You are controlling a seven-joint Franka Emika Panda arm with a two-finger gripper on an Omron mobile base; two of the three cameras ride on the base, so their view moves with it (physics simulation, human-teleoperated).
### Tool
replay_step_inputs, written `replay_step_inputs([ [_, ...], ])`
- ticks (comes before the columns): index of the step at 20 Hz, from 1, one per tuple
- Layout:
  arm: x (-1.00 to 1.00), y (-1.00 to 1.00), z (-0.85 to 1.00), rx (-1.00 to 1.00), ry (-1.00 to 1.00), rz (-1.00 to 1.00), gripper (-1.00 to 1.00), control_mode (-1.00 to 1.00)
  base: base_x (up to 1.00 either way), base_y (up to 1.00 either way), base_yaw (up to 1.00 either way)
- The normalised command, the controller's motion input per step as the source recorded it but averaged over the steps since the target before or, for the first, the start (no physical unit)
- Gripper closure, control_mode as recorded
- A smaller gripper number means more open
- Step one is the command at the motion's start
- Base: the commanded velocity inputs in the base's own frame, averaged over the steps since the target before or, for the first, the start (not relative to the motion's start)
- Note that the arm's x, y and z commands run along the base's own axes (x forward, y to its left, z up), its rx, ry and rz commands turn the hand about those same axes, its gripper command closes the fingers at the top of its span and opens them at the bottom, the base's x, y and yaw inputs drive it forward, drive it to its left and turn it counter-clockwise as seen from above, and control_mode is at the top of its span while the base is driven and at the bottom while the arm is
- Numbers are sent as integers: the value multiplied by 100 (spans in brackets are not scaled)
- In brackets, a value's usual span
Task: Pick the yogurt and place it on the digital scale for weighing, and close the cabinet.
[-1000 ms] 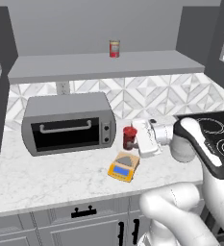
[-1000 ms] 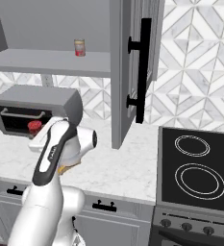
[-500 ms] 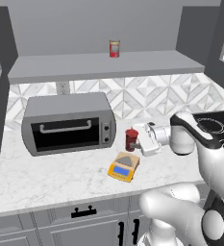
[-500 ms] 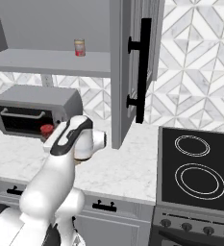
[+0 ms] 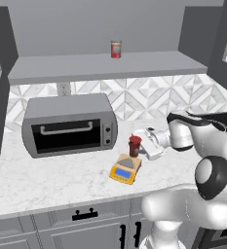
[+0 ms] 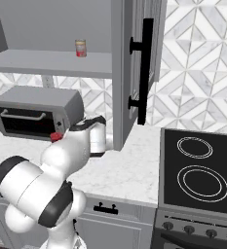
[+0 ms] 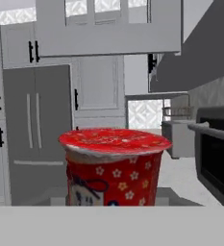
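Observation:
The yogurt (image 5: 134, 145), a small dark red cup, is upright at the far edge of the orange-yellow digital scale (image 5: 125, 169) on the counter. I cannot tell if it touches the plate. My gripper (image 5: 140, 145) reaches in from the right and is shut on the yogurt. In the hand view the cup (image 7: 114, 168) stands close ahead, its red lid facing up. A sliver of the cup (image 6: 56, 137) peeks out past my arm. The cabinet door (image 6: 134, 73) with its long black handle (image 6: 145, 68) stands open above the counter.
A toaster oven (image 5: 68, 124) sits left of the scale, also seen from the other side (image 6: 34, 114). A red can (image 5: 116, 49) stands on the open shelf (image 5: 105, 65). A black stove top (image 6: 202, 170) lies to the right. Lower drawers (image 5: 85, 223) run below the counter edge.
The gripper has lowered the yogurt a little toward the scale. The arm's elbow has swung up into view. The cabinet door has not moved.

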Motion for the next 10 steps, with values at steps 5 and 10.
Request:
replay_step_inputs([
  [5,20,-2,-47,0,0,11,100,-100,0,0,0],
  [10,5,-1,-23,0,0,9,100,-100,0,0,0],
])
